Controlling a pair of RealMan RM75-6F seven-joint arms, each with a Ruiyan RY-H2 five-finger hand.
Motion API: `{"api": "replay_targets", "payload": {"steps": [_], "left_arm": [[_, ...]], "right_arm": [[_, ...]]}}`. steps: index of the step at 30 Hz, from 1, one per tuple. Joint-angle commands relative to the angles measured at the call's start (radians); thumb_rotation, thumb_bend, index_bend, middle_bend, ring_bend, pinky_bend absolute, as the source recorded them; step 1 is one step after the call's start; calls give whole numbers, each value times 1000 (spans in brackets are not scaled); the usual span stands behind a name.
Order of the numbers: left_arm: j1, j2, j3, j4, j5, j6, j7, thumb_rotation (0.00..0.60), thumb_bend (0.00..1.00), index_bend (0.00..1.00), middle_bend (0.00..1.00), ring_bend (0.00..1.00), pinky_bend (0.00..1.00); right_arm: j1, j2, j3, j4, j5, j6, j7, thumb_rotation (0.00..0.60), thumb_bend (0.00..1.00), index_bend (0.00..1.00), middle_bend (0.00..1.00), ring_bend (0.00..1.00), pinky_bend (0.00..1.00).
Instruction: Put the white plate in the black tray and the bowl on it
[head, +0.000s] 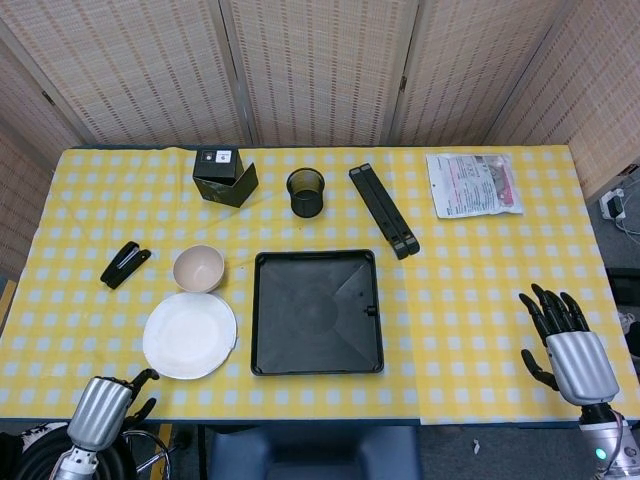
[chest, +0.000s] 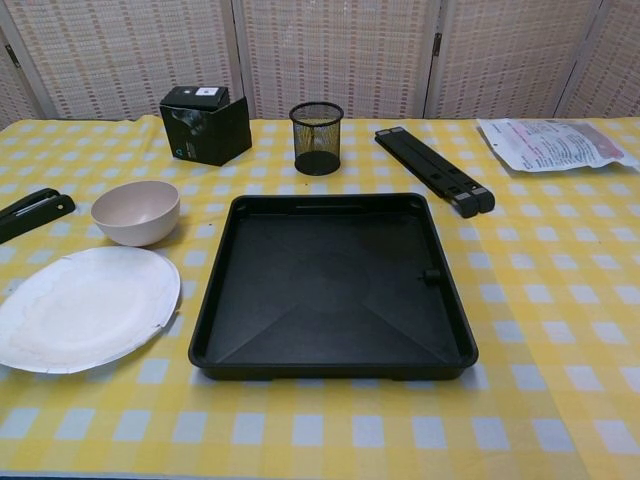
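The white plate (head: 189, 334) (chest: 82, 307) lies flat on the checked cloth, just left of the empty black tray (head: 317, 311) (chest: 332, 286). A beige bowl (head: 198, 268) (chest: 135, 212) stands upright behind the plate, apart from it. My left hand (head: 103, 408) hangs at the table's front edge, below and left of the plate, holding nothing; how its fingers lie is hard to make out. My right hand (head: 567, 343) sits far right near the front edge, fingers spread, empty. Neither hand shows in the chest view.
A black stapler (head: 125, 263) lies left of the bowl. At the back stand a black box (head: 224, 175), a mesh pen cup (head: 305, 192) and a long black bar (head: 383, 210). A plastic packet (head: 473, 184) lies at the back right.
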Motion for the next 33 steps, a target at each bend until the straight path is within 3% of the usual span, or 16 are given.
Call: {"api": "replay_targets", "payload": {"steps": [1,23,33], "left_arm": [[-9,-23,-8,20,-11,-14,12,600,289,446,1000,1000,1000],[-65,-150,-23,145,-65,-96,33,600,290,456,1000,1000,1000],[-83,-231,-36,256,-82,-100,38,600,295,491,1000,1000,1000]], "right_arm": [[2,-1,2,2,1,-1,3,600,406,0,0,0,0],[14,0,6,4,28,-32,2,600,405,0,0,0,0],[13,3,5,4,29,-30,6,600,405,0,0,0,0]]}}
